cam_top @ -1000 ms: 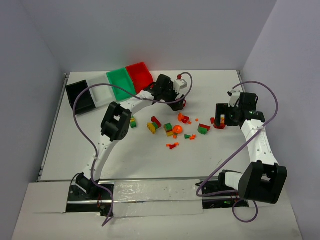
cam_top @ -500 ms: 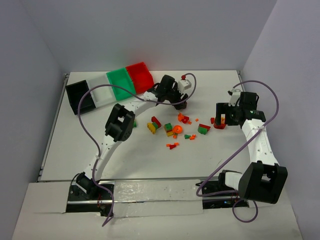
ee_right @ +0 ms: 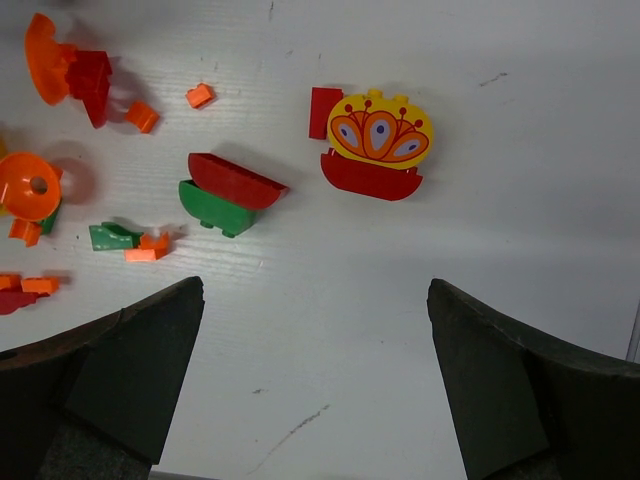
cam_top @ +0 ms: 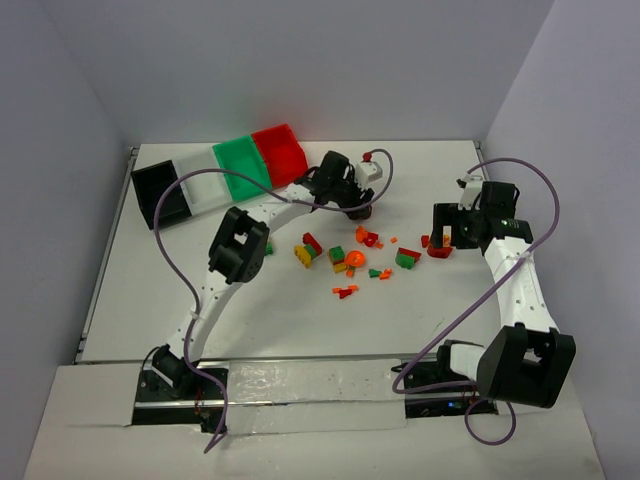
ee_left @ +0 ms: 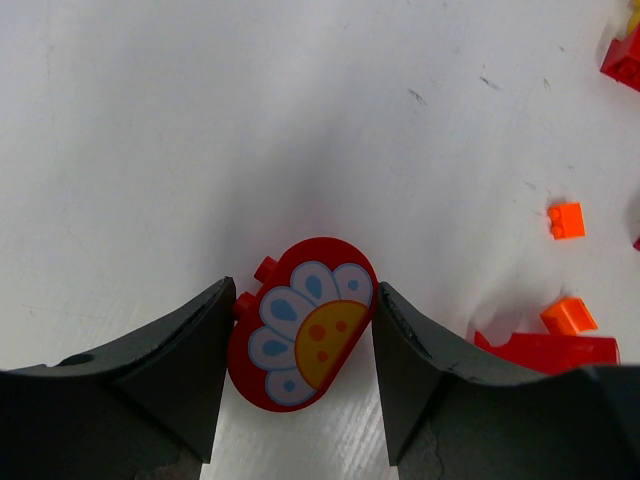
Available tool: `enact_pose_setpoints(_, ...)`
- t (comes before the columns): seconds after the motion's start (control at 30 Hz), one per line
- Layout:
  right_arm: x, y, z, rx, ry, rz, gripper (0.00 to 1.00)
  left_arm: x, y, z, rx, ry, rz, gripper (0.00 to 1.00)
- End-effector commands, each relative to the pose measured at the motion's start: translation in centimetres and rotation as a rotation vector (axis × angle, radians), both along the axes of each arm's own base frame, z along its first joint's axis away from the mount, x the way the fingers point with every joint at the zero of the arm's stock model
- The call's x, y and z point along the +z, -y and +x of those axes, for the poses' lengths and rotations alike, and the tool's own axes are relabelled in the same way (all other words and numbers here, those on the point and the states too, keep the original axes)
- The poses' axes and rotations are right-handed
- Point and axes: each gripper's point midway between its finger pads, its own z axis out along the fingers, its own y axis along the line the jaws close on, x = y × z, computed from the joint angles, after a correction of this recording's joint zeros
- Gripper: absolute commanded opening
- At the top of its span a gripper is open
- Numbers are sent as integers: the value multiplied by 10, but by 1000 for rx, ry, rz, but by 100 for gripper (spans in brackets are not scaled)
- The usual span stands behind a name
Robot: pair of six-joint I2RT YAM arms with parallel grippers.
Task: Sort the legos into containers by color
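The legos [cam_top: 352, 259] lie scattered mid-table in red, green, yellow and orange. The containers stand in a row at the back left: black [cam_top: 158, 192], white [cam_top: 203, 188], green [cam_top: 243, 166], red [cam_top: 281, 149]. My left gripper [cam_top: 358, 209] is down at the table just right of the red bin. In the left wrist view its two fingers press both sides of a red oval flower-printed lego [ee_left: 300, 335], so the left gripper [ee_left: 303, 290] is shut on it. My right gripper [ee_right: 315, 288] hovers wide open, holding nothing, short of a yellow-and-red crown lego [ee_right: 379, 131].
Small orange bricks [ee_left: 566, 220] and a red piece [ee_left: 545, 351] lie right of the left fingers. A red-on-green curved lego [ee_right: 229, 191] and an orange funnel piece [ee_right: 28, 185] lie left of the right gripper. The walls stand close behind the bins.
The left gripper has slid a little right, away from the red bin, and its jaws have narrowed onto the red flower lego. The right gripper has barely moved and stays wide open.
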Motion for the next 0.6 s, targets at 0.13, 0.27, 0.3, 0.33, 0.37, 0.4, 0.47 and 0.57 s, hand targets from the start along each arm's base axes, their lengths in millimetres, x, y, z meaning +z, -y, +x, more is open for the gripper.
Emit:
enact_pose_setpoints(0.13,30,1,5,1,79,-10,100,25,-36,-12,35,25,107,4)
enact_pose_setpoints(0.27,30,-1,6,3,85,6,100,51,-52,-7,77,13,66,0)
enact_pose_setpoints(0.3,30,-2,6,3,87,8,100,61,-58,-5,91,15,49,0)
enact_pose_setpoints(0.33,31,-2,6,4,89,10,100,69,-63,-4,104,15,34,0)
enact_pose_setpoints(0.37,31,-2,6,5,89,11,100,75,-67,-3,116,15,24,0)
enact_pose_setpoints(0.4,32,-3,7,7,91,13,100,78,-72,-2,130,10,17,0)
enact_pose_setpoints(0.47,31,-3,7,8,90,16,100,90,-80,3,153,13,2,0)
enact_pose_setpoints(0.57,33,-4,9,9,95,19,100,125,-110,24,238,51,-37,0)
